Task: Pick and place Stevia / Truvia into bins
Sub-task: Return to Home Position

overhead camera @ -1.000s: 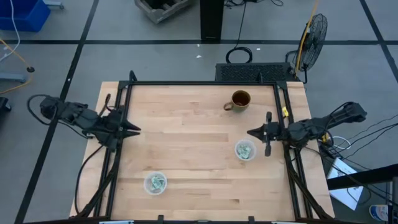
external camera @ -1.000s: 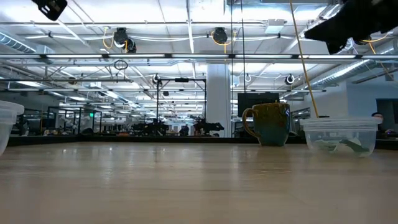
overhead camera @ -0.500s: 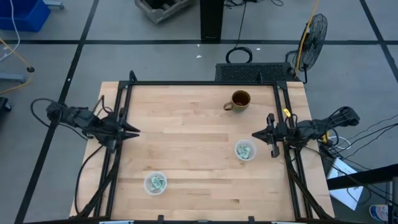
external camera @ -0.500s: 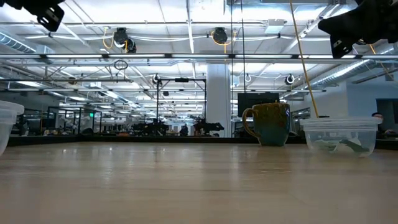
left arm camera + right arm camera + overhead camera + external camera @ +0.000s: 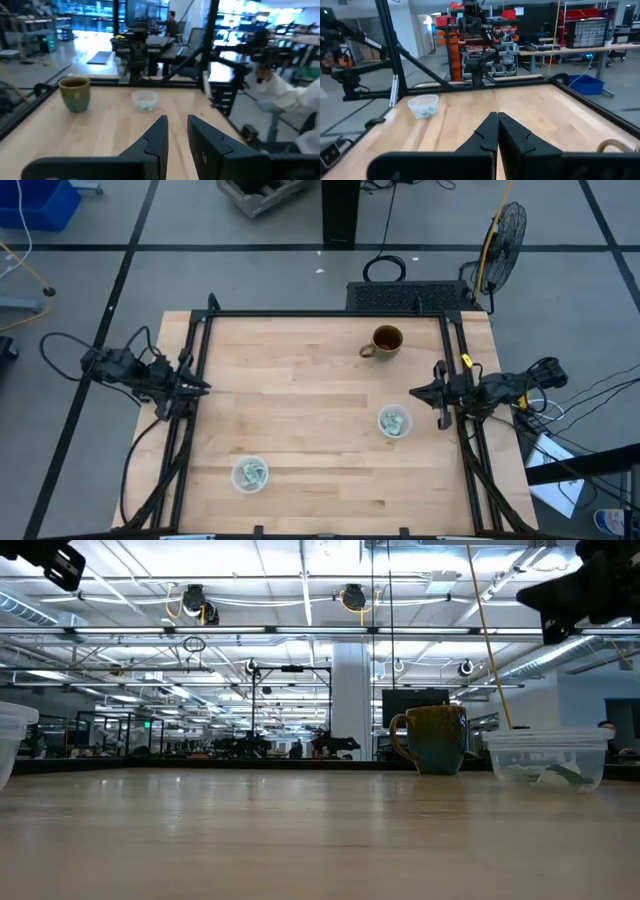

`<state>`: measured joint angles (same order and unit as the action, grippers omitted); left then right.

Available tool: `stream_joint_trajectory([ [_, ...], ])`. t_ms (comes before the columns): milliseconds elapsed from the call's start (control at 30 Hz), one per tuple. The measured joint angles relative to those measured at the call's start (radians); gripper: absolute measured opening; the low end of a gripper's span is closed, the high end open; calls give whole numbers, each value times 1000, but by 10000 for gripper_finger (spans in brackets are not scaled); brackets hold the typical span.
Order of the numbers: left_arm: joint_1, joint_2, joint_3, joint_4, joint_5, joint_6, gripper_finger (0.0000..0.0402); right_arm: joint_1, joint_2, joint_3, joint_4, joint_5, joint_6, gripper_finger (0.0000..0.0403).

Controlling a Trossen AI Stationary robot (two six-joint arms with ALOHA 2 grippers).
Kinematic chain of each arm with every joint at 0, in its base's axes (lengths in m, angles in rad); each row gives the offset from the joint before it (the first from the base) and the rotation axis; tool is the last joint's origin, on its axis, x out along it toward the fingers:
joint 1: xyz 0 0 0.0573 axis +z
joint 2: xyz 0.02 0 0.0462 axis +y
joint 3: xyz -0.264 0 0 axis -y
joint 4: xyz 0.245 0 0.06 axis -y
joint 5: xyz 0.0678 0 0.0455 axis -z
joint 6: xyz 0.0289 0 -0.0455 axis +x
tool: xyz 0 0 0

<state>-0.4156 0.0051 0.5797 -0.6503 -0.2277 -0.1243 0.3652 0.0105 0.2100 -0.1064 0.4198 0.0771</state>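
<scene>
Pale green and white Stevia packets lie inside both clear cups: one cup [image 5: 393,422] stands at the table's right, also in the low view [image 5: 548,758] and the left wrist view [image 5: 145,100]. The other cup [image 5: 250,474] stands near the front left, also in the right wrist view [image 5: 423,106]. I see no loose packet on the table. My left gripper [image 5: 205,388] [image 5: 178,134] hovers at the table's left edge, empty, with a narrow gap between its fingers. My right gripper [image 5: 415,392] [image 5: 497,122] hovers at the right edge, shut and empty.
A brown mug [image 5: 385,340] stands at the far right of the wooden table [image 5: 300,400], beyond the right cup. A black frame [image 5: 320,314] runs along the table's far, left and right edges. A person sits beyond the table in the left wrist view [image 5: 280,95].
Both arms have drawn back from the table's middle. My left gripper has gone toward the left edge and my right gripper toward the right edge. The cups and the mug have stayed where they were.
</scene>
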Motion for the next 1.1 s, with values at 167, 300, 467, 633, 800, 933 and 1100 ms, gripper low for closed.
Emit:
stream_joint_trajectory([
  [167,0,-1,-18,-4,-17,28,79,-8,-8,-26,-2,2,9,0],
  [300,0,0,-79,84,-4,76,79,-24,-9,-26,-7,0,2,0],
  [467,0,-1,-208,272,25,154,79,-37,-9,-26,-3,-3,-4,0],
  [633,0,-1,-334,454,25,174,79,-37,-9,-57,27,-5,7,0],
  [800,0,-1,-390,556,27,202,79,-38,-8,-76,38,-4,8,0],
  [933,0,-1,-431,592,49,191,79,-37,-8,-76,38,-4,16,0],
  [1100,0,-1,-502,684,71,195,79,-37,-8,-76,36,-4,37,0],
])
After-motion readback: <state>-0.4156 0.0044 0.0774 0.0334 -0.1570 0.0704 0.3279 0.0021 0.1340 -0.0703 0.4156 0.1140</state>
